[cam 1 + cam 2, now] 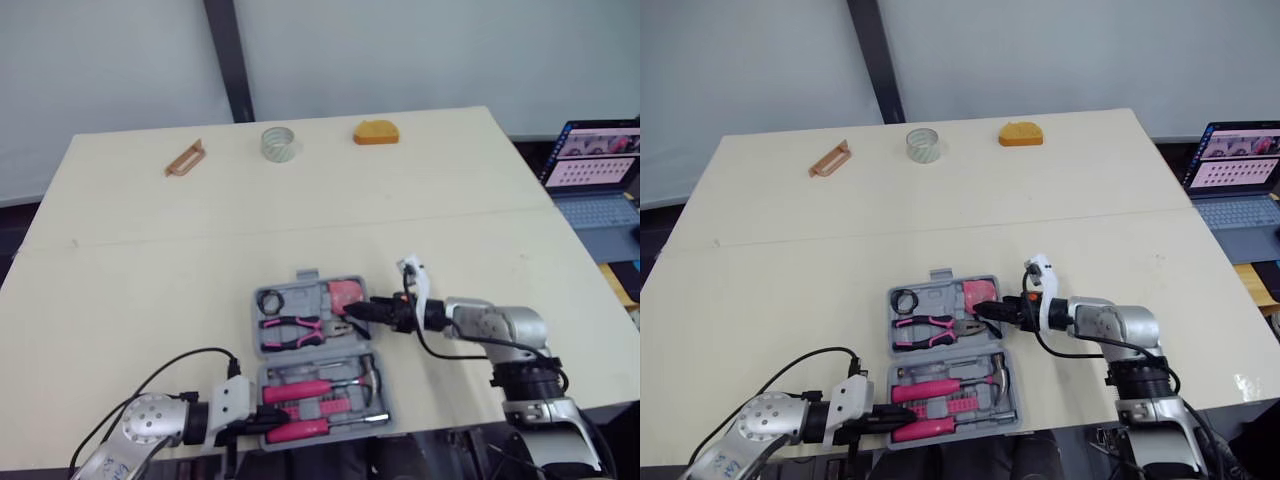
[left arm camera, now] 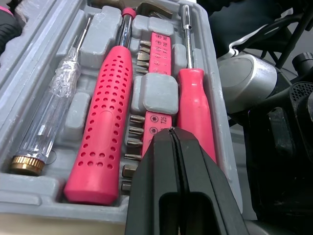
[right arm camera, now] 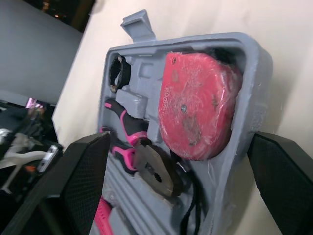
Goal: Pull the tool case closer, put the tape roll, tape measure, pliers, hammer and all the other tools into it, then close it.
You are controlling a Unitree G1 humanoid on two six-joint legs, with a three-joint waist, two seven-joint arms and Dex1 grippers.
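While the tool case [image 1: 307,274] lies open with pliers [image 1: 292,331] and a red tape measure [image 3: 195,105] seated inside, the right claw [image 1: 358,312] gapes wide around the case's tape-measure end, the left claw [image 2: 171,132] is pinched together over the screwdriver [image 2: 195,107] in its other half, and the tape roll [image 1: 281,143] sits well beyond the case.

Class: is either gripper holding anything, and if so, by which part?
Nothing is held. The left gripper is shut on nothing over the tool case's near half. The right gripper is wide open at the end holding the red tape measure.
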